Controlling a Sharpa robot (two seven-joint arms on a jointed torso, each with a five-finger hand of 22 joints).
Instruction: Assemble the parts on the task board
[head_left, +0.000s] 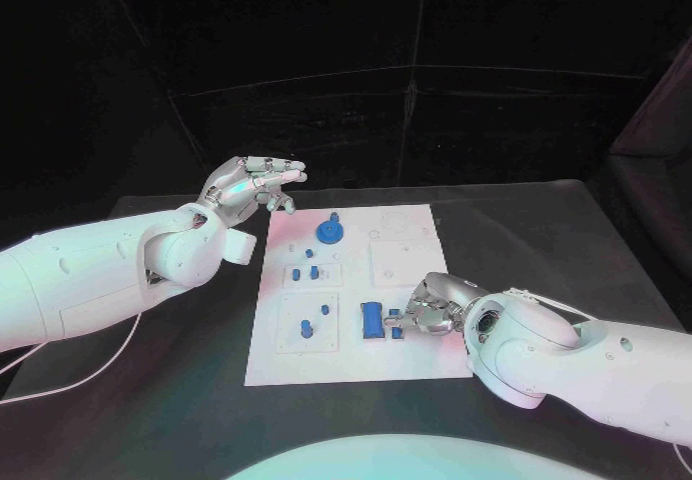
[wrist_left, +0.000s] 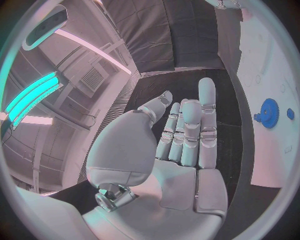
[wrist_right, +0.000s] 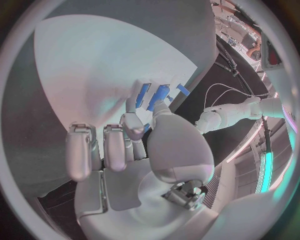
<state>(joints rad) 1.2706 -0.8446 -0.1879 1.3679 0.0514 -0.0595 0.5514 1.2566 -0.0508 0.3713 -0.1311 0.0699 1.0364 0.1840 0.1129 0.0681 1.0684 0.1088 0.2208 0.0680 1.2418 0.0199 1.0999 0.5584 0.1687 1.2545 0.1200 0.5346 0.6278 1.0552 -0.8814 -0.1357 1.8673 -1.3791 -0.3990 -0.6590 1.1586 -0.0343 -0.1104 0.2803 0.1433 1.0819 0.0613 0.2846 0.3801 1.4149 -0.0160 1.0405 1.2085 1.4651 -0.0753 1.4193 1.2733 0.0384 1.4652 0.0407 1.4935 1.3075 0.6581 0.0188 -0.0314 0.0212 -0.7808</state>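
Observation:
The white task board (head_left: 411, 225) lies in the middle of the black table. On it stand a blue gear (head_left: 332, 233) (wrist_left: 269, 112), several small blue parts (head_left: 307, 270) and a blue rectangular block (head_left: 372, 320). My right hand (head_left: 428, 305) is over the board's right side. Its thumb and a finger are above a small blue part (head_left: 394, 319) (wrist_right: 158, 96) right beside the block, while the other fingers (wrist_right: 81, 152) stay curled back. My left hand (head_left: 253, 185) (wrist_left: 181, 145) is raised off the board's far left corner, its fingers stretched out and holding nothing.
Bare black table (head_left: 548, 230) surrounds the board on all sides. Square recessed plates (head_left: 397, 262) mark both halves of the board. My left forearm (head_left: 101, 280) hangs over the table to the left of the board.

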